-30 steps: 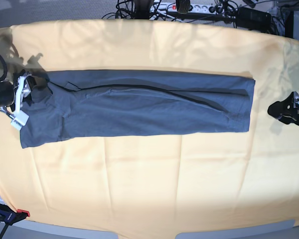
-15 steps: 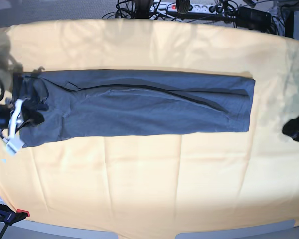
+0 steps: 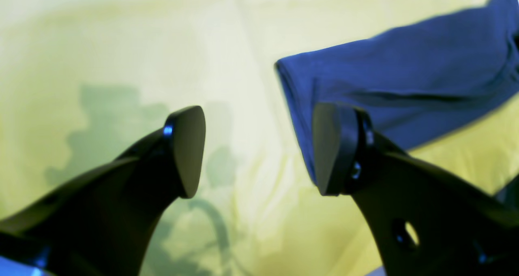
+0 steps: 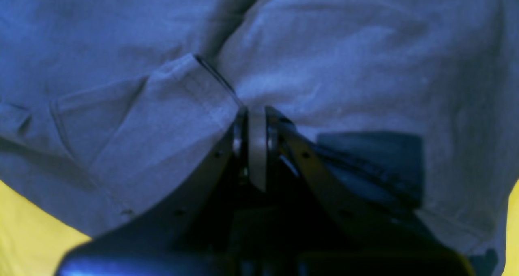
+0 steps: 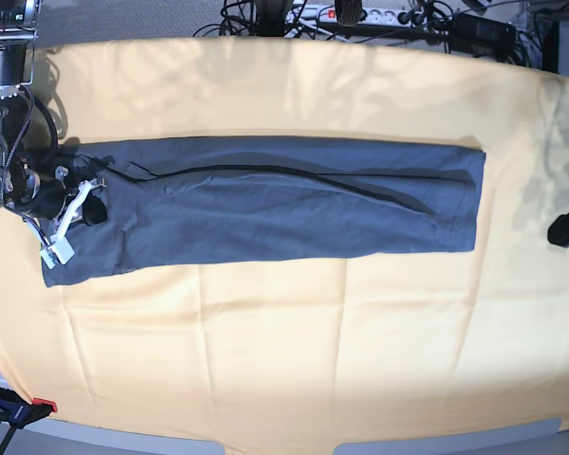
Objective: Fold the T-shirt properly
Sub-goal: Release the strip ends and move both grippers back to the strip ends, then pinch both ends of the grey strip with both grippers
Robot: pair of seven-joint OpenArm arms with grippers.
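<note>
On the near-left of the base view the right gripper [image 5: 93,210] has come down over the end of the T-shirt [image 5: 284,204] and snapped closed since a second ago, when it was higher up above it with its jaws apart. The wrist view shows those jaws pressed together with a fold of grey fabric bunched right at their tips; it looks pinched, though the blur makes the actual bite hard to confirm. That reads as the pick-up for the next fold: the shirt already lies as a long narrow band across the tabletop, on the yellow-orange cloth [image 5: 284,360], stretching from this gripper away towards the other arm.

Moving right, the band is flat, with one dark seam line running along it and nothing lying on top.

At the far right, the left gripper [image 3: 259,150] has pulled back off the shirt's other end and hangs with its jaws spread wide, empty, that end just ahead of one jaw. Cables [image 5: 360,14] sit beyond the cloth, clear of the work.
</note>
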